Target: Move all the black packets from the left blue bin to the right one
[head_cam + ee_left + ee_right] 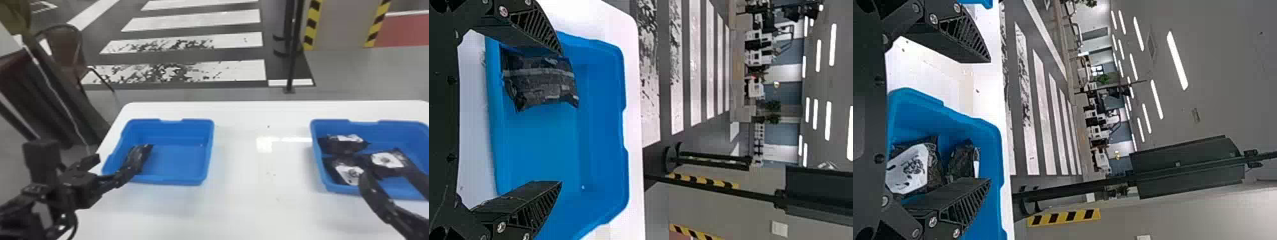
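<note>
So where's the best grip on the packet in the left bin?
Probably across its middle, from above: the black packet lies low in the left blue bin, close to the left wall, its right side free. The open left gripper likely needs shifting left to straddle it.

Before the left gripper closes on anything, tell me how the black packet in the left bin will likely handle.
The black packet will probably bend or sag when lifted, since its surface looks wrinkled like a soft pouch. Pushed across the left blue bin, it would likely slide rather than roll, given its flattish shape and pointed corners.
</note>
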`<state>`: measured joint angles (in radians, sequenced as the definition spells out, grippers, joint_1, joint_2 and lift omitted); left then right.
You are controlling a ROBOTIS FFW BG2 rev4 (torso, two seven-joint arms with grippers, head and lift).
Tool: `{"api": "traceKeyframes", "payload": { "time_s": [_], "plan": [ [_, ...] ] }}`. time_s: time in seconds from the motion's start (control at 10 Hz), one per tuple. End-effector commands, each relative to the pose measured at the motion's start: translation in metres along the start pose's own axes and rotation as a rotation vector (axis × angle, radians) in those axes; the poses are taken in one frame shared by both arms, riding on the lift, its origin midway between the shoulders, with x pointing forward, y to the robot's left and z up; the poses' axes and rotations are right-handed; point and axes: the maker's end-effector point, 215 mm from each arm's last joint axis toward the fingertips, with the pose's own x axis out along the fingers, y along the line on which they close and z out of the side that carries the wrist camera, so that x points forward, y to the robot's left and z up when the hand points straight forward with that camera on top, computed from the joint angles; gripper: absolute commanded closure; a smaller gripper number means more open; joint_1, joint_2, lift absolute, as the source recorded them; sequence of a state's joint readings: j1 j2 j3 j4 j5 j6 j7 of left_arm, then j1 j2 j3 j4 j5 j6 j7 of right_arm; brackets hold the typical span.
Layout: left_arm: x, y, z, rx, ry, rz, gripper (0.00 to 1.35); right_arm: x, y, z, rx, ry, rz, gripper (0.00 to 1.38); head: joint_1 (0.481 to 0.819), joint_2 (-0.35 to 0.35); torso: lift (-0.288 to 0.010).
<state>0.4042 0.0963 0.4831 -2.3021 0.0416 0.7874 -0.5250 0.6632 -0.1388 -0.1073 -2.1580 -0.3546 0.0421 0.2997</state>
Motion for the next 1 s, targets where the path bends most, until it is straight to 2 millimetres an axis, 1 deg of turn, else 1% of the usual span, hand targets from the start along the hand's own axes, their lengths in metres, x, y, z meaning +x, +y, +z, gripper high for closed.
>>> {"api": "traceKeyframes", "payload": {
  "time_s": [0.0,0.1,0.2,0.4,0.5,0.6,0.7,0.8,0.9],
  "plan": [
    [0.019,0.019,-0.007,-0.015,0.059,0.040,0.13,-0.010,0.012,-0.007,0.036,0.022,0.016,0.18,0.695,0.212,-0.140],
    [0.036,0.020,-0.011,-0.042,0.090,0.037,0.14,-0.013,0.019,-0.017,0.054,0.051,0.038,0.19,0.695,0.246,-0.140],
    [0.042,0.025,-0.019,-0.057,0.150,0.067,0.14,-0.014,0.027,-0.025,0.073,0.070,0.059,0.19,0.695,0.265,-0.140],
    [0.071,0.031,-0.031,-0.092,0.208,0.082,0.14,-0.013,0.044,-0.040,0.135,0.092,0.091,0.19,0.695,0.293,-0.140],
    [0.076,0.041,-0.034,-0.090,0.237,0.112,0.14,-0.012,0.049,-0.044,0.148,0.100,0.104,0.19,0.695,0.300,-0.140],
    [0.091,0.043,-0.040,-0.111,0.262,0.110,0.14,-0.013,0.049,-0.044,0.148,0.100,0.108,0.19,0.695,0.315,-0.140],
    [0.105,0.038,-0.038,-0.100,0.274,0.093,0.14,-0.011,0.049,-0.043,0.152,0.098,0.111,0.19,0.695,0.326,-0.140],
    [0.114,0.035,-0.033,-0.097,0.276,0.081,0.14,-0.010,0.050,-0.045,0.155,0.100,0.115,0.19,0.695,0.321,-0.140],
    [0.119,0.032,-0.031,-0.111,0.274,0.069,0.14,-0.010,0.050,-0.046,0.160,0.103,0.118,0.19,0.695,0.315,-0.140]
  ]
}}
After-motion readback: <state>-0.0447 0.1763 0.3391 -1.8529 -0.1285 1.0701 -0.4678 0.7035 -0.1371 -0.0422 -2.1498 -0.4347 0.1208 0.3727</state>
